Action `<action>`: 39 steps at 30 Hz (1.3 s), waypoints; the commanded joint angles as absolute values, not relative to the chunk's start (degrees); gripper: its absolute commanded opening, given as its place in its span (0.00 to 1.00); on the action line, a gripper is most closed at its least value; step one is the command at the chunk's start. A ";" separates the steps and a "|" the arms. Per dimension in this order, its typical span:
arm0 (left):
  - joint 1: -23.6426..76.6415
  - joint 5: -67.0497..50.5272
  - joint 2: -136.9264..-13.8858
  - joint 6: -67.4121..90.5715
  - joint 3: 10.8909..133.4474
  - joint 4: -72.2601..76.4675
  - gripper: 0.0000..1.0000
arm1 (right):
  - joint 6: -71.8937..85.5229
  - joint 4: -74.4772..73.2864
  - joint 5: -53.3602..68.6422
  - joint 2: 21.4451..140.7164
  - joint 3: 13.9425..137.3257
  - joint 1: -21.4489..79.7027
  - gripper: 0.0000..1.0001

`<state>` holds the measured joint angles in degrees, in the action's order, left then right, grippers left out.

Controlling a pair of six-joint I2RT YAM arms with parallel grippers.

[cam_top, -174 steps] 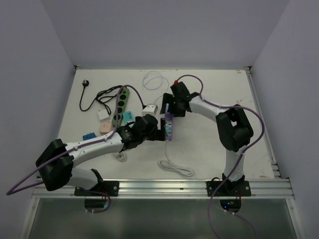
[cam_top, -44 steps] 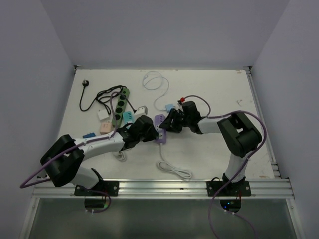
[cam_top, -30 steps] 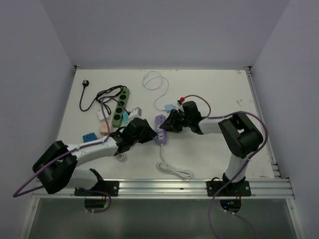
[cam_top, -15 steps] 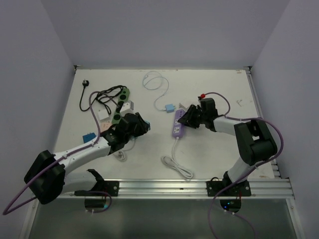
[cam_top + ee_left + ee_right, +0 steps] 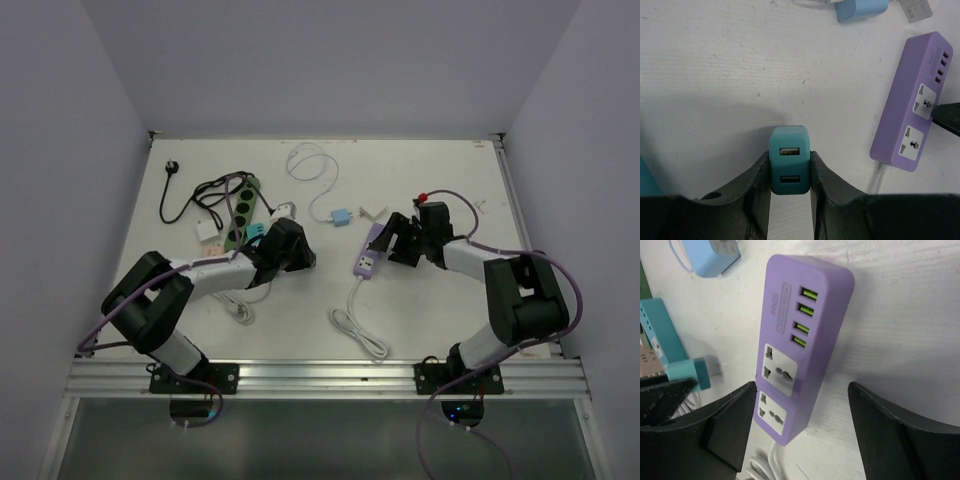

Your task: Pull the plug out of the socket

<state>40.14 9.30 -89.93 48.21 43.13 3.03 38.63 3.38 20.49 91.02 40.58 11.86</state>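
Teal plug: was pinched between the fingers of the left hand, out of the socket.
Purple socket strip: lay flat on the bench, right of the plug and apart from it, both outlets vacant.
Right hand: fingers were spread, straddling the strip's near end with a gap on one side.
Light blue adapter: lay farther back.

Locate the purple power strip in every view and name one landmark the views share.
Top external: purple power strip just right of centre.
Left wrist: strip at the right edge.
Right wrist: strip centre frame, lying diagonally.
Shared landmark: light blue adapter, near the strip's USB end.
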 commanded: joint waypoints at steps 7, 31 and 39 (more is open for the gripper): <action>37.44 7.47 -90.97 48.16 43.69 8.79 0.57 | 32.70 -11.59 16.01 79.82 40.34 11.95 0.88; 37.27 34.88 -53.63 34.99 61.50 -35.32 0.99 | 21.27 -48.68 -13.51 47.56 69.33 11.95 0.99; 37.35 40.42 -39.83 30.33 73.29 -49.82 1.00 | 15.56 -52.65 -22.41 38.51 74.97 11.95 0.99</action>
